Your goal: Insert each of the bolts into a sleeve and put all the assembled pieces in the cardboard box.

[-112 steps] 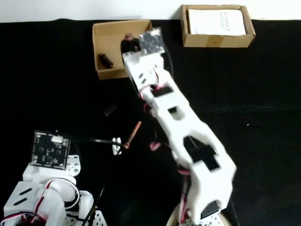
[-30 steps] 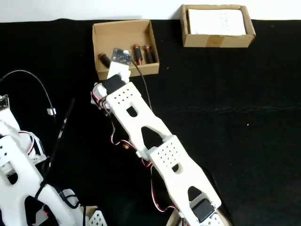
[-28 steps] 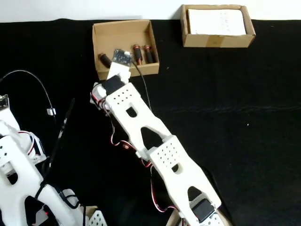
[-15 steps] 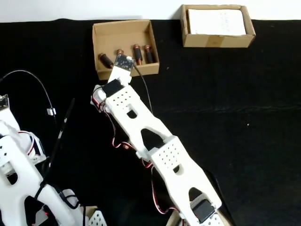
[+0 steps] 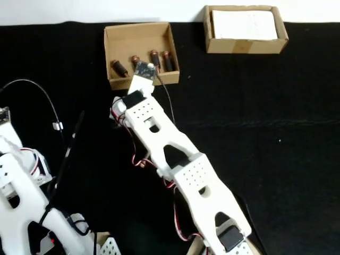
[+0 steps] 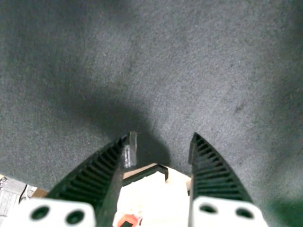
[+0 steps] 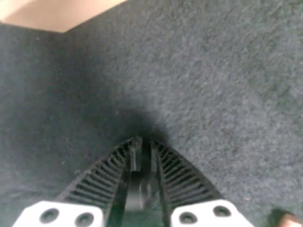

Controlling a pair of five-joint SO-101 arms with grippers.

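Note:
The cardboard box (image 5: 121, 34) at the back holds several bolt-and-sleeve pieces, among them ones at the left (image 5: 118, 68), the middle (image 5: 154, 59) and the right (image 5: 167, 60). The right arm (image 5: 159, 135) stretches from the front edge up to the box's near wall. Its gripper (image 7: 144, 153) is shut on a dark piece that shows between the fingers, just above the dark cloth, and a corner of the box (image 7: 42, 12) lies close by. The left arm (image 5: 21, 196) is drawn back at the front left. Its gripper (image 6: 161, 149) hangs open over bare cloth.
A second cardboard box (image 5: 247, 45) with a white sheet inside stands at the back right. A black cable (image 5: 32, 87) loops over the cloth at the left. Red wires (image 5: 139, 162) hang beside the right arm. The right half of the cloth is open room.
The right arm came back from over the box and has since edged right along its front wall. The left arm pulled back. The loose bolt seen earlier still shows in part.

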